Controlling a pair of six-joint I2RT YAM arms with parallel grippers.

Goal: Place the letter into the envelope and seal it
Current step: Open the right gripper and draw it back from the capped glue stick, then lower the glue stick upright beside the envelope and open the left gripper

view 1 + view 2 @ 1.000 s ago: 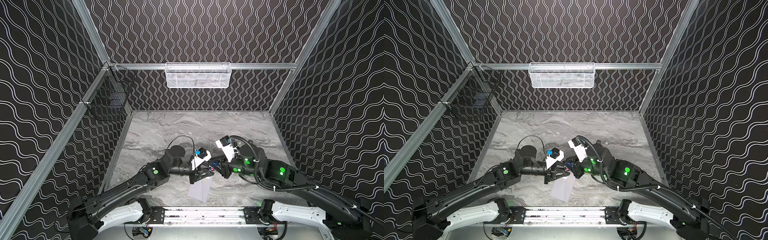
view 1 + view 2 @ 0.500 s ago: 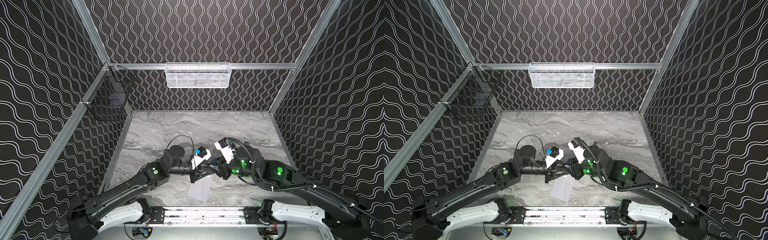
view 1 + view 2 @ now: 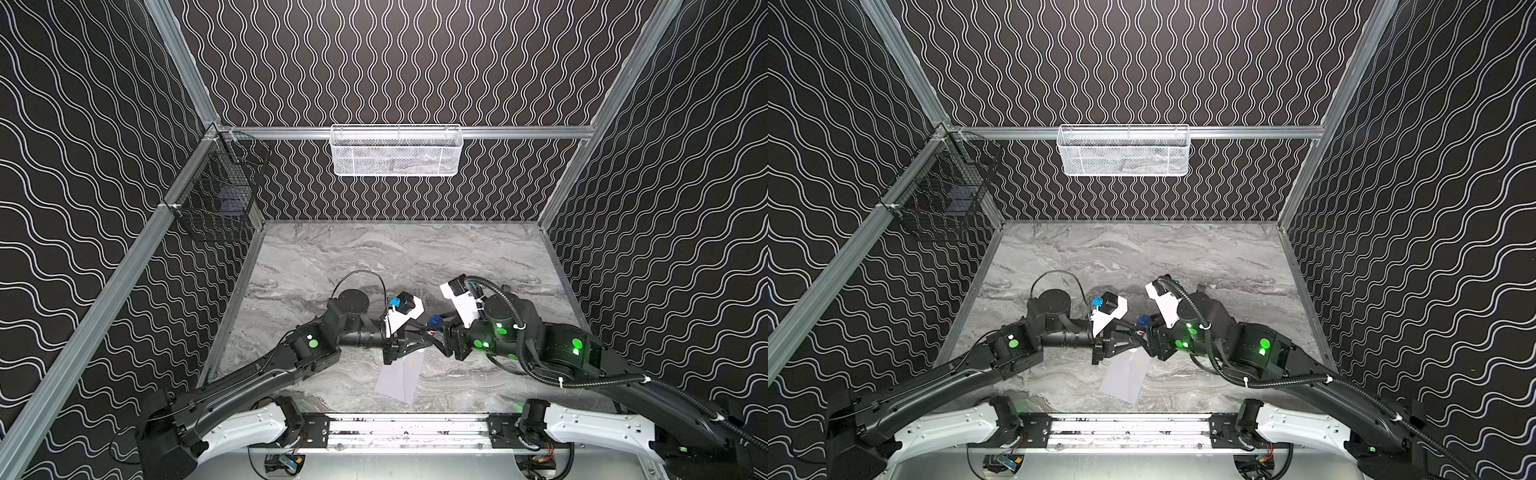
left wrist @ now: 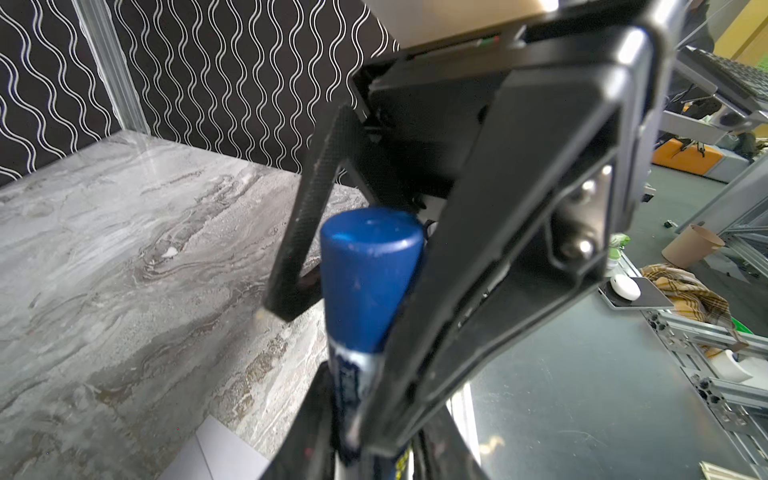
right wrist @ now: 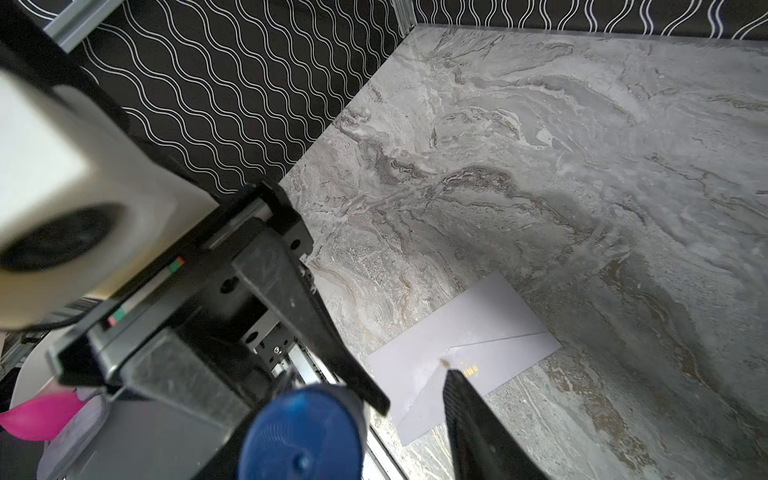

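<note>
The walls (image 3: 374, 62) were black with white wavy lines, the table (image 3: 374, 257) grey marble, the envelope (image 3: 397, 378) plain pale lavender, the stick (image 4: 370, 266) blue, the far basket (image 3: 395, 151) white mesh.

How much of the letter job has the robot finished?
Looks done: no letter shows anywhere, so it is probably inside the envelope, which lies on the table with its flap folded down. In hand: the left fingers grip a glue stick; the right fingers stand open around its blue cap. To do: whether the flap is glued cannot be seen, so sealing may remain.
</note>
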